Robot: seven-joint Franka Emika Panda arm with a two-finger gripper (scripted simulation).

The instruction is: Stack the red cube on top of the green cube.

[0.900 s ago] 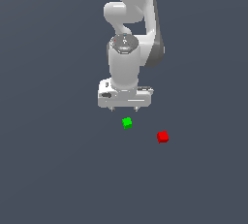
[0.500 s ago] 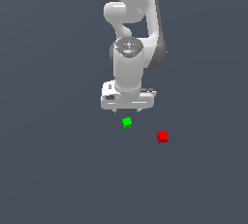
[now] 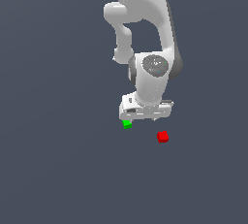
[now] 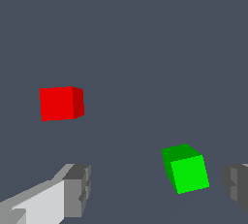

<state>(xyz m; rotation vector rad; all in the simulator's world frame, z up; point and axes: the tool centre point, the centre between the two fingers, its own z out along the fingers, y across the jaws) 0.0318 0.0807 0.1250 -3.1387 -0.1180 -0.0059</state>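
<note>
- On the plain dark grey floor (image 3: 58,169), the green cube (image 3: 127,124) sits just under my gripper (image 3: 145,117), at its end toward the exterior view's left.
- Red cube (image 3: 162,136) rests on the floor too, apart from the green one, toward the exterior view's right and nearer the camera; nothing touches it.
- Wrist view: my jaws stand wide, holding nothing; the green cube (image 4: 187,168) lies between my fingertips (image 4: 77,189), closer to the far one at the frame edge, not touching either.
- Red cube (image 4: 60,103) lies outside my fingers' gap.
- Both cubes rest flat, unstacked.
</note>
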